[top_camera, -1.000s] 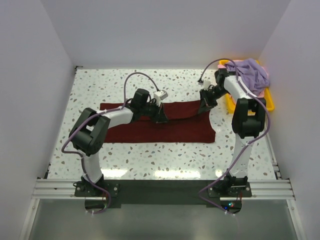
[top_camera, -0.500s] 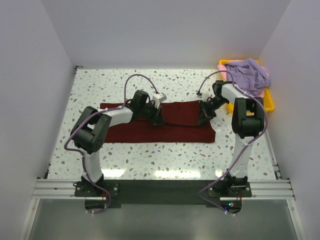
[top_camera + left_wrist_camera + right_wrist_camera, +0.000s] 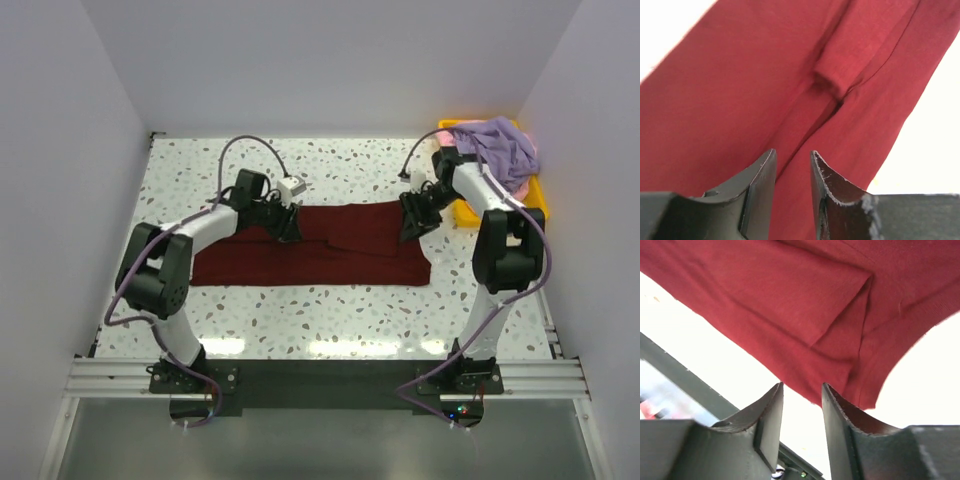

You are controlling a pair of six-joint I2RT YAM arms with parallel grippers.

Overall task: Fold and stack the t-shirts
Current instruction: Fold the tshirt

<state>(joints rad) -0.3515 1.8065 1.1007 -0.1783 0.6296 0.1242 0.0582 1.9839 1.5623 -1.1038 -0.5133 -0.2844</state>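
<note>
A: Surface is a white speckled table (image 3: pixel 330 300) with plain pale walls on three sides. Where is the maroon shirt (image 3: pixel 340 255)?

B: Spread flat across the middle of the table, long side running 9 to 3 o'clock. There is a crease line through its centre. In the left wrist view the shirt (image 3: pixel 740 100) shows a small raised fold just beyond the fingers. In the right wrist view a folded flap of the shirt (image 3: pixel 790 315) ends in a corner over bright table.

A: Grippers?

B: The left gripper (image 3: pixel 287 225) is low over the shirt's middle, by the crease. Up close, the left gripper (image 3: pixel 792 155) has its fingers a narrow gap apart, with red cloth seen through the gap and nothing pinched. The right gripper (image 3: pixel 413 222) is at the shirt's 1 o'clock corner. From its wrist camera the right gripper (image 3: pixel 801 387) also has its fingers slightly parted, with mostly bare table between them.

A: Anything else?

B: The lavender shirt (image 3: pixel 500 145) is bunched in a heap at 2 o'clock of the table. It sits in the yellow tray (image 3: pixel 538 205) and drapes over the tray's rim, just beside the right arm's elbow.
</note>
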